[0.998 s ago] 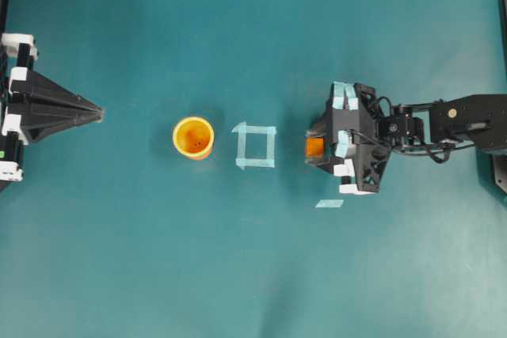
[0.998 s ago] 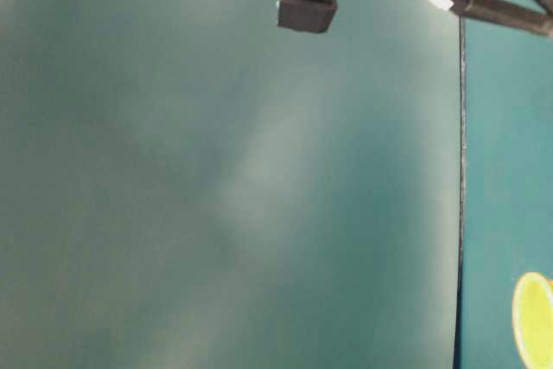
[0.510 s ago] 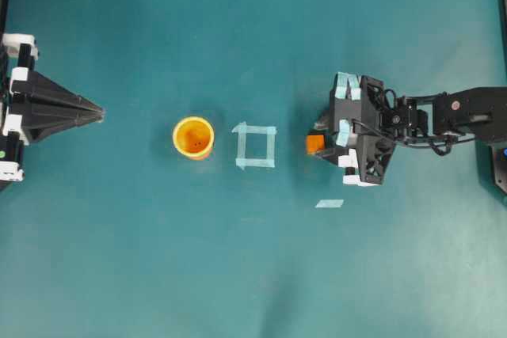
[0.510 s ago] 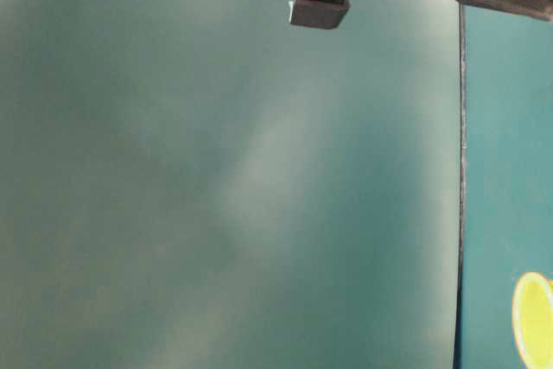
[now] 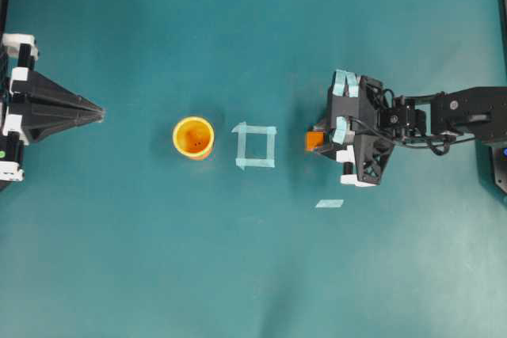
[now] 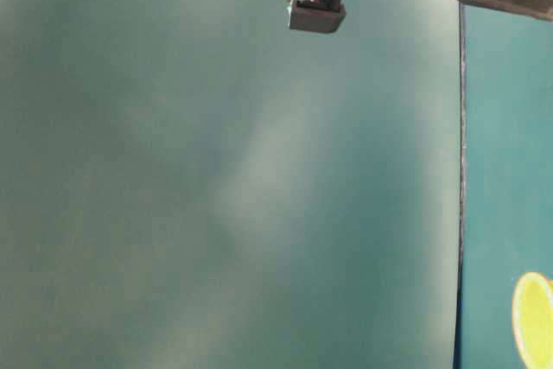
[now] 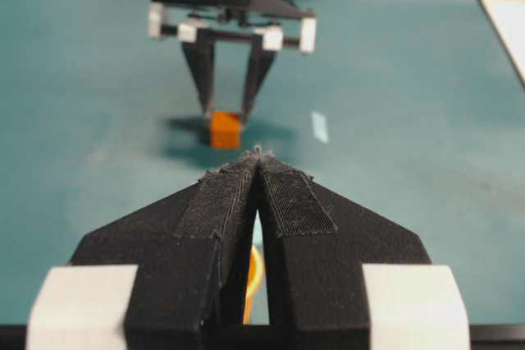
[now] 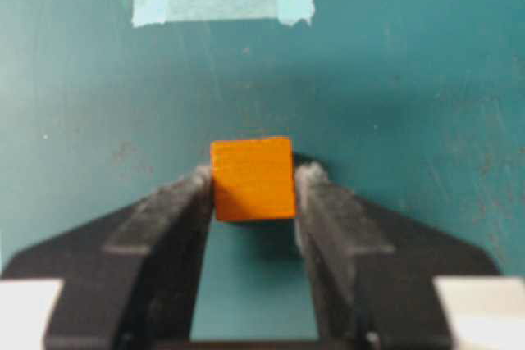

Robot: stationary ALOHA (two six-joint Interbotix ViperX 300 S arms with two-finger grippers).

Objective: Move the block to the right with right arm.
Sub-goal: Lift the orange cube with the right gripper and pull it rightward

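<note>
The block point(image 5: 314, 141) is a small orange cube resting on the teal table just right of a pale tape square point(image 5: 256, 146). My right gripper point(image 5: 319, 142) reaches it from the right. In the right wrist view its two fingers press against both sides of the block point(image 8: 253, 178), so the right gripper point(image 8: 253, 182) is shut on it. From the left wrist view, the block point(image 7: 225, 129) sits between those far fingertips. My left gripper point(image 5: 101, 113) rests at the far left, pointed tips together and holding nothing point(image 7: 259, 153).
A round yellow-orange cup point(image 5: 193, 137) stands upright left of the tape square. A short strip of pale tape point(image 5: 329, 203) lies below and right of the block. The table-level view shows blurred teal, the cup's rim point(image 6: 536, 319) and part of an arm point(image 6: 315, 6).
The right gripper's fingers have come together onto the block's sides, from standing wide around it. The arm shifted slightly. The left arm and the cup have not moved.
</note>
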